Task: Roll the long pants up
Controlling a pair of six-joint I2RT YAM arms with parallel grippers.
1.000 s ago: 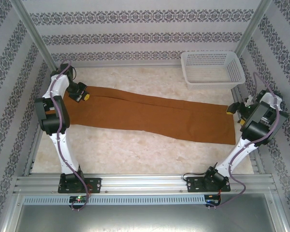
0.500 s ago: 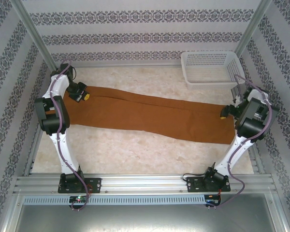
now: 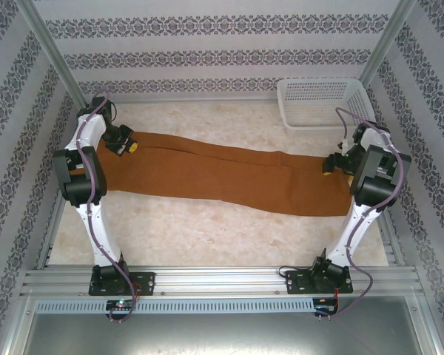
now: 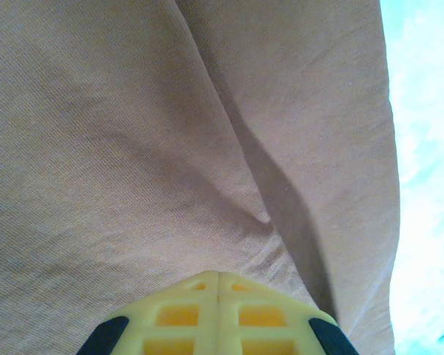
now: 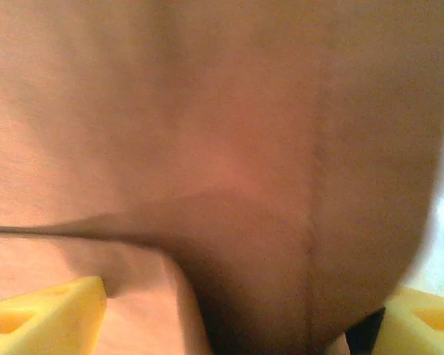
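Patterned walls (image 3: 207, 55) enclosing pale marbled table (image 3: 207, 229) | long pants (image 3: 229, 174) lying flat, white basket (image 3: 322, 103) sitting far right | left fingers (image 4: 185, 318) pressing shut above hems | right fingers (image 5: 44, 310) gaping over waist

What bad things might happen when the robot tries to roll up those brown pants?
1. The right gripper is open over the waist end of the long pants; closing there may catch just one layer, so the roll starts crooked.
2. The left gripper is shut above the hem end, not holding the cloth; a pull by the right one could drag the pants sideways.
3. The basket stands close behind the right arm; a swing might bump it.
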